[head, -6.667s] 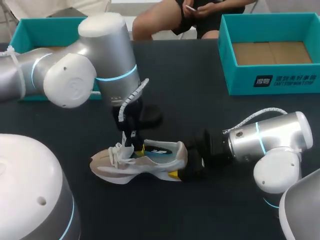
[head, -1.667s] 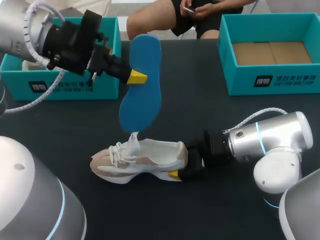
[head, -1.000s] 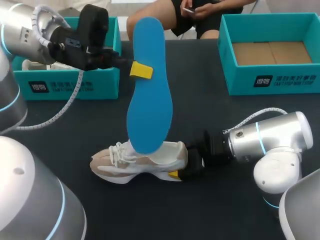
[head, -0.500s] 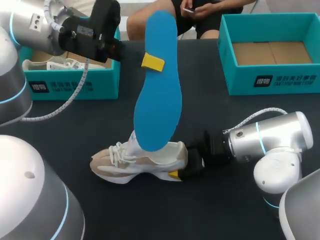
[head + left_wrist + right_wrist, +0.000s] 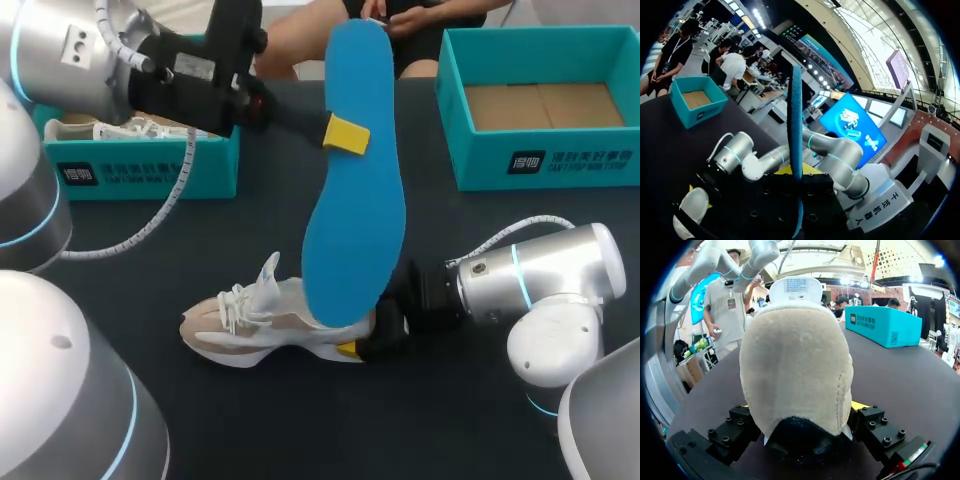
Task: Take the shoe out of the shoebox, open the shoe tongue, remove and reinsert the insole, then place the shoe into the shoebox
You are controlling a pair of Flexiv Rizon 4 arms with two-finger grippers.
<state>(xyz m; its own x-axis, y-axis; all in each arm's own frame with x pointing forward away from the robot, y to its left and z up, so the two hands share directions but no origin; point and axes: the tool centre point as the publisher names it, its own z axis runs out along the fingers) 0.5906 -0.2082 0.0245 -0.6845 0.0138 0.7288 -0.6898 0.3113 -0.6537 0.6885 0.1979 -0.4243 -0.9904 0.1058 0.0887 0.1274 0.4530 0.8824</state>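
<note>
Our left gripper pinches the blue insole, one yellow finger on each flat side. It holds the insole high and almost upright. The wide front end hangs down just over the back of the shoe. We think it is held this way so that end can go into the shoe first.

Our right gripper lies low on the table. Its fingers squeeze the heel of the shoe from both sides. That way the shoe cannot slide or tip when the insole pushes in. The shoe stands on its sole, with its toe pointing to our left.

The tongue sticks up, so the mouth of the shoe is open and there is room.

The insole is out, so we think the next job is to put it back. It looks soft, so it might bend or catch on the rim.

Two shoeboxes sit at the far side, well apart from the shoe. The left shoebox has another shoe inside. The right shoebox is empty.
</note>
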